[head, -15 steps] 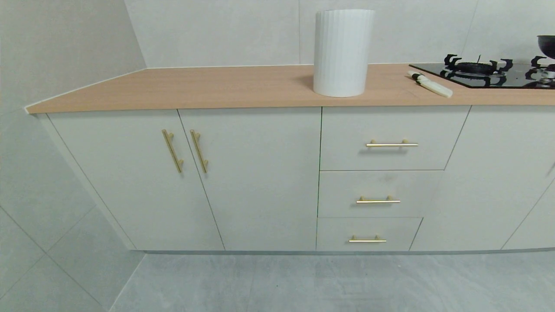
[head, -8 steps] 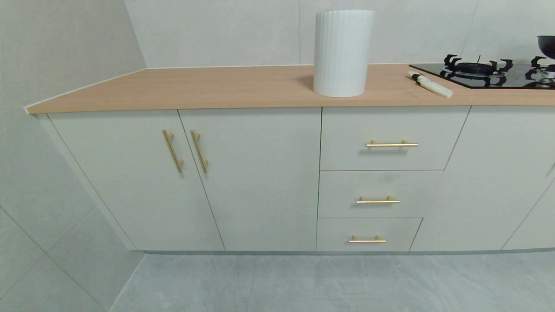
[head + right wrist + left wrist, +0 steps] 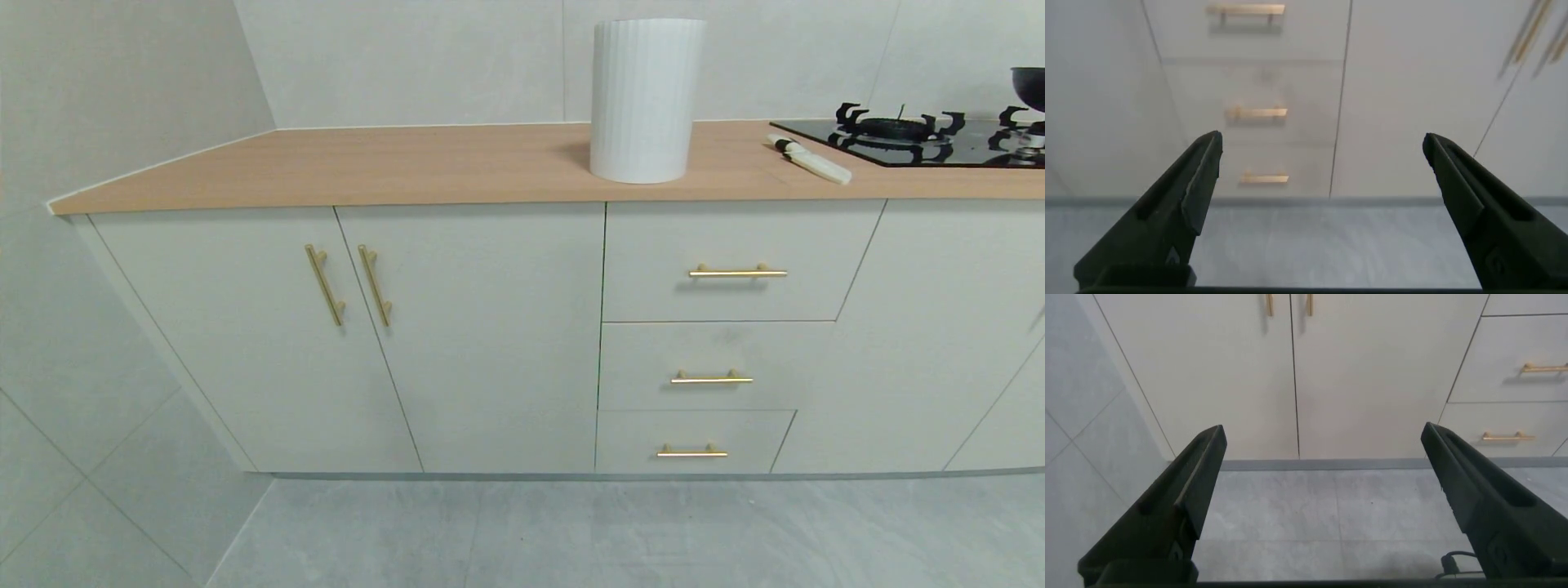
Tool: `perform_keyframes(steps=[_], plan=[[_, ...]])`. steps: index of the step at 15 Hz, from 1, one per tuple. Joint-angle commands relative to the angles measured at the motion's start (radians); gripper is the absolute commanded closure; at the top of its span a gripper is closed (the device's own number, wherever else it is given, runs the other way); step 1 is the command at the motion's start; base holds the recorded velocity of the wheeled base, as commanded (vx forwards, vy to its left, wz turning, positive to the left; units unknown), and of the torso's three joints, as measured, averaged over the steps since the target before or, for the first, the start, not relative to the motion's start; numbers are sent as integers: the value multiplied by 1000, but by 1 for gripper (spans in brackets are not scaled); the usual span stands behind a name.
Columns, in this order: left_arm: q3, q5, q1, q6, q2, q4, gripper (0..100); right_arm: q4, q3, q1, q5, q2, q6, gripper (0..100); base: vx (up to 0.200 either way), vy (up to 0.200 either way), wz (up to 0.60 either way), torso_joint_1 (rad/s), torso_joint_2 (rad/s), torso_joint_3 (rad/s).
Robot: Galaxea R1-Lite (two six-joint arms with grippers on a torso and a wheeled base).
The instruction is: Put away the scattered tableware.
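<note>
A cream-handled knife (image 3: 808, 158) lies on the wooden countertop (image 3: 408, 167) beside the black hob (image 3: 922, 140). A tall white ribbed cylinder holder (image 3: 645, 98) stands upright on the counter to the left of the knife. My left gripper (image 3: 1323, 449) is open, held low over the grey floor and facing the double cupboard doors. My right gripper (image 3: 1323, 155) is open too, also low, facing the stack of three drawers (image 3: 1257, 113). Nothing is between either pair of fingers.
Below the counter are two cupboard doors with gold handles (image 3: 351, 284) and three drawers with gold handles (image 3: 737, 272), all closed. A dark pot (image 3: 1030, 86) sits at the far right of the hob. A tiled wall closes the left side; grey floor lies in front.
</note>
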Motion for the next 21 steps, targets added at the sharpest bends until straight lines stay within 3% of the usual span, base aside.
perform_keyframes(steps=[1, 16, 21], plan=[[0, 1, 0, 1, 0, 0, 0, 32, 7, 0, 18, 2, 2, 0, 0, 0, 0, 0, 0, 0], [0, 4, 1, 6, 0, 0, 0, 53, 7, 0, 33, 2, 23, 0, 0, 0, 0, 0, 0, 0], [0, 4, 1, 1, 0, 0, 0, 53, 7, 0, 39, 2, 23, 0, 200, 0, 0, 2, 3, 0]])
